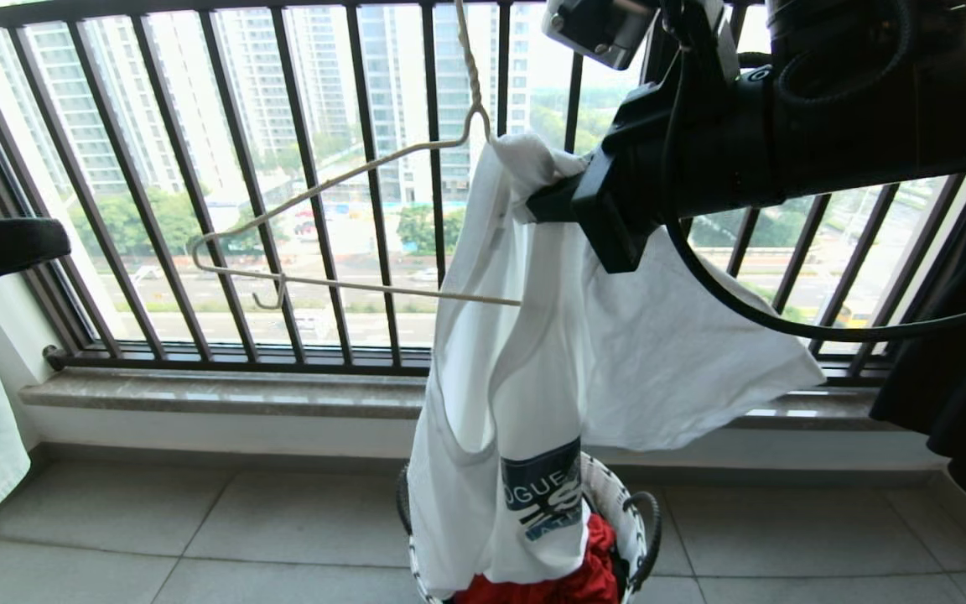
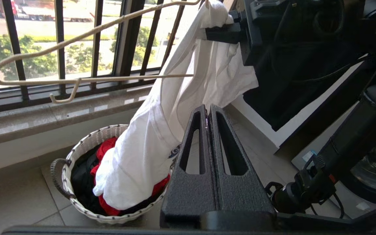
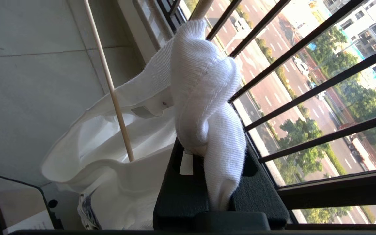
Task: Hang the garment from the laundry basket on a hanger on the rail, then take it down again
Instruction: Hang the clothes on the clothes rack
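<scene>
Threading the T-shirt onto the hanger, one shoulder at a time.

I am pinching the collar of the white T-shirt (image 1: 533, 369) in my right gripper (image 1: 543, 201), up by the neck of the cream wire hanger (image 1: 340, 243); one hanger arm is already running inside the shirt, the other is poking out bare, and the hem is trailing into the laundry basket (image 1: 630, 512) over a red cloth (image 1: 584, 579). My left gripper (image 2: 207, 114) is hovering well to the left of the shirt, jaws pressed together on nothing. Next, I judge, I need to open it, take the loose shoulder and draw it over the bare arm.
</scene>
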You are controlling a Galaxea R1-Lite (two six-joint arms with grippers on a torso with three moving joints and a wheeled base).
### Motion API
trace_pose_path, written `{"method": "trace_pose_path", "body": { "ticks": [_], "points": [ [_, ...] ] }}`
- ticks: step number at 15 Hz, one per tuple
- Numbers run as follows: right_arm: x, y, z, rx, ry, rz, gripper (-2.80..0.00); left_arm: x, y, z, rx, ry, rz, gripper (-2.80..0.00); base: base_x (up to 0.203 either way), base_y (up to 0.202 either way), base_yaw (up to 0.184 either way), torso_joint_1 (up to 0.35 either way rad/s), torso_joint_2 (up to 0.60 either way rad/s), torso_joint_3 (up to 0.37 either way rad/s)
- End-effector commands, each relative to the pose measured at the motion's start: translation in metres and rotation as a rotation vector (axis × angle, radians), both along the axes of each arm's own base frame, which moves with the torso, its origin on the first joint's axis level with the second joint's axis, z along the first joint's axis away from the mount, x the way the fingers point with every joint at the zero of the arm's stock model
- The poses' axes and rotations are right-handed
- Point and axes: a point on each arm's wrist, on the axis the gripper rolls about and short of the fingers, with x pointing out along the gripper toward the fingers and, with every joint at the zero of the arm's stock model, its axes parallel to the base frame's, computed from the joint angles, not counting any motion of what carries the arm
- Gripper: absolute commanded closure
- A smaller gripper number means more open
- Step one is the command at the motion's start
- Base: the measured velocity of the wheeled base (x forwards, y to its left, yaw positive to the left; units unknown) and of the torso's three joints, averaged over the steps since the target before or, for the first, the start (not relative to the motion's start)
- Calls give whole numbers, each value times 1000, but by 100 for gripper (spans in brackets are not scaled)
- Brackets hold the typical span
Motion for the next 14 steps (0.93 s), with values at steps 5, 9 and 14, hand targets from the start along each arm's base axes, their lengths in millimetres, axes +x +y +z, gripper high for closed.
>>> {"method": "trace_pose_path", "body": {
  "ticks": [5,9,14],
  "points": [
    [9,2,5,127,7,-71,0,58,-35,-27,78,314,-25,0,0,0,0,0,0,0],
    [5,8,5,125,6,-80,0,97,-57,-64,105,401,-19,-280,0,0,0,0,0,0],
    [1,37,-9,128,49,-40,0,114,-66,-81,55,372,-17,-280,0,0,0,0,0,0]
  ]
}}
